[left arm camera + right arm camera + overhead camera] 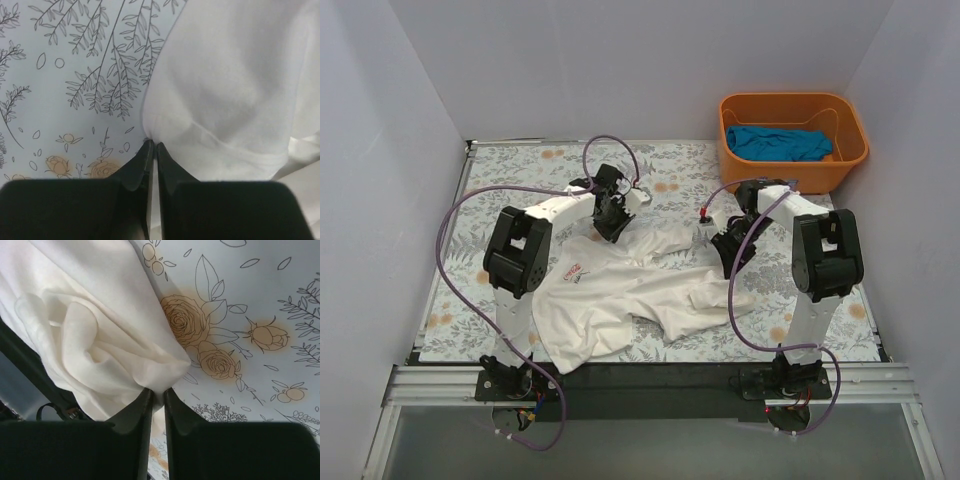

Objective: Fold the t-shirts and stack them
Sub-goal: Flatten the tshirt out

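White t-shirt (610, 300) sprawls crumpled on the table (520, 165), both arms on its far edge: left gripper (153, 146) clamped on a mere sliver of hem, right gripper (157, 391) clenched on a bunched fold. The danger looks to be that thin left bite (barely any cloth in it) slipping free under a pull, or uneven tugging twisting the shirt further. Far right, the orange basket (795, 100) holds a teal t-shirt (780, 143).

Orange basket (775, 172) on bench (515, 165), far corner, beyond and right of right pincer (728, 252). Bench cover floral; orange roses (185, 320) printed just ahead of that pincer's tips. White walls (620, 60) around.
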You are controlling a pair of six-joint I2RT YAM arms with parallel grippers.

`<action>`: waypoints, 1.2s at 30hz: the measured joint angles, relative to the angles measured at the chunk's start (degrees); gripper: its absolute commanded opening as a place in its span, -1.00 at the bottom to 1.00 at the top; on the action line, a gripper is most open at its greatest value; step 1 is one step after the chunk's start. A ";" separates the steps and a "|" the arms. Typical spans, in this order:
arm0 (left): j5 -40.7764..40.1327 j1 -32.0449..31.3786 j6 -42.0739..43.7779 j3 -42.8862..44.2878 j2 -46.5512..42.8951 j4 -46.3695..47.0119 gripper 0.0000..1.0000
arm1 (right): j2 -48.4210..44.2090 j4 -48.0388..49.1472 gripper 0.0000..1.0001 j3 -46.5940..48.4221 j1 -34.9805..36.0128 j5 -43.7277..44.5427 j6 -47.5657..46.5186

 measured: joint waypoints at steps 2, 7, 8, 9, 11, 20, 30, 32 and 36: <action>-0.61 0.74 -0.46 0.11 -0.20 -0.70 -1.00 | 0.42 -0.02 -0.97 0.48 0.02 0.70 0.37; 0.44 9.38 -2.75 6.84 0.04 -7.50 -1.00 | 0.68 -0.26 -0.97 6.34 -1.01 2.60 0.35; 0.74 11.39 -2.95 8.02 -0.20 -8.09 -1.00 | 0.63 -0.17 -0.97 7.76 -1.29 2.71 0.04; 0.94 13.66 -3.10 8.70 -0.87 -8.22 -1.00 | 0.46 -0.13 -0.97 9.49 -1.62 2.84 -0.70; 0.96 17.99 -3.19 7.52 -3.91 -8.55 -1.00 | -0.55 0.22 -0.97 12.07 -1.95 2.93 -2.29; 0.26 23.37 -0.83 -19.19 -24.63 -5.75 -1.00 | -8.09 2.49 -0.97 7.96 -0.39 5.18 -11.21; 4.63 27.76 1.40 -24.87 -25.86 -11.58 0.14 | -10.80 -1.84 0.55 0.09 2.51 5.75 -13.03; 6.29 28.79 -0.31 -17.70 -24.17 -11.47 0.13 | -10.82 -1.90 0.51 1.92 -0.13 4.74 -11.91; 8.63 28.81 -5.33 -2.51 -16.17 -9.38 0.09 | -10.60 -1.95 0.33 4.09 -4.98 2.99 -8.33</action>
